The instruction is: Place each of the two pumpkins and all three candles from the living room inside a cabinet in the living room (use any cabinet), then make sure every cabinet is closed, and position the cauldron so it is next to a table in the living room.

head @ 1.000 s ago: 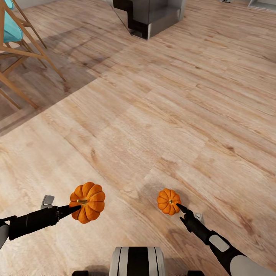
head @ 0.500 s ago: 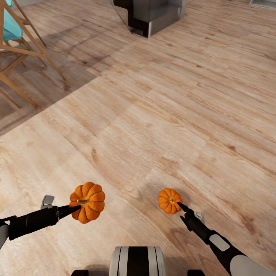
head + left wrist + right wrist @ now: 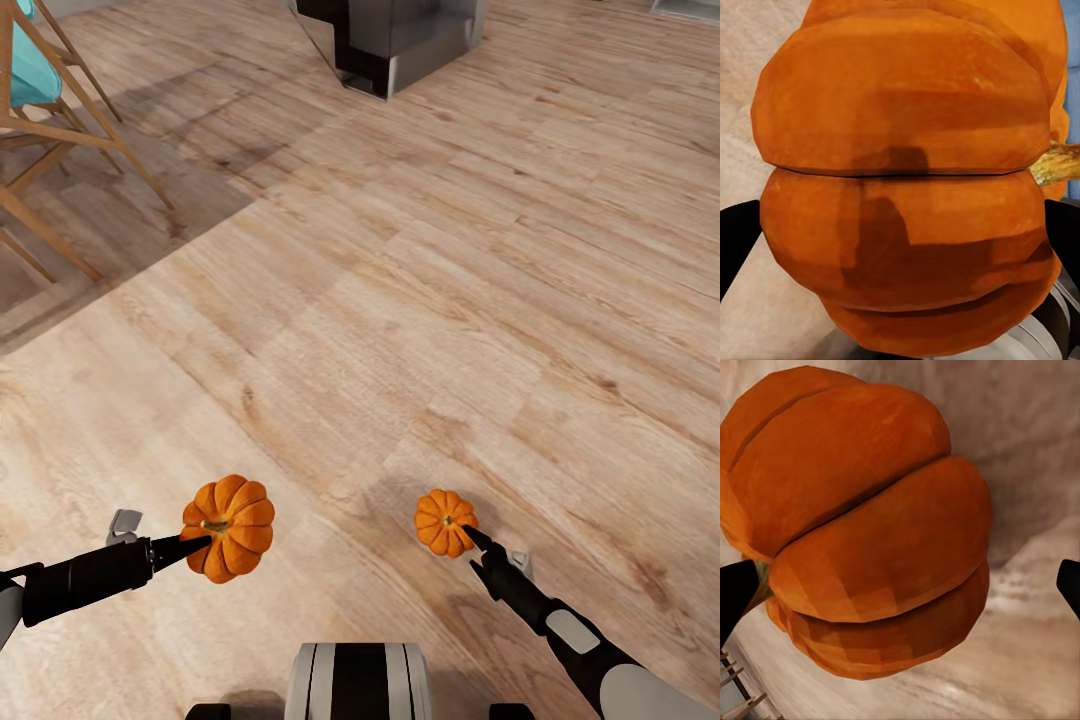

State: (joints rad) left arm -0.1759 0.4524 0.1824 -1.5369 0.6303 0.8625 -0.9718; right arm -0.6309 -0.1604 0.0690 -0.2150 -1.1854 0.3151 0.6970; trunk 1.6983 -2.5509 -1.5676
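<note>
I am carrying one orange ribbed pumpkin above the wood floor; another rests on the floor. My left gripper (image 3: pixel 203 541) is shut on the larger-looking pumpkin (image 3: pixel 232 527) at the lower left of the head view. Close up in the left wrist view, that pumpkin (image 3: pixel 900 187) sits between the black fingers (image 3: pixel 735 244). My right gripper (image 3: pixel 468 538) is open around the other pumpkin (image 3: pixel 444 522) at the lower right. In the right wrist view this pumpkin (image 3: pixel 862 525) sits between the dark fingertips (image 3: pixel 735 592). Candles, cabinet, cauldron and table are out of view.
A wooden chair (image 3: pixel 50 130) with a teal seat stands at the upper left, casting a shadow on the floor. A grey and dark block of furniture (image 3: pixel 400 40) is at the top centre. Open plank floor (image 3: pixel 420 280) lies ahead. My base (image 3: pixel 358 680) shows at the bottom.
The whole floor picture has shifted a little, so the camera is moving. Only the left pumpkin stays held; the right one has drifted slightly to the right.
</note>
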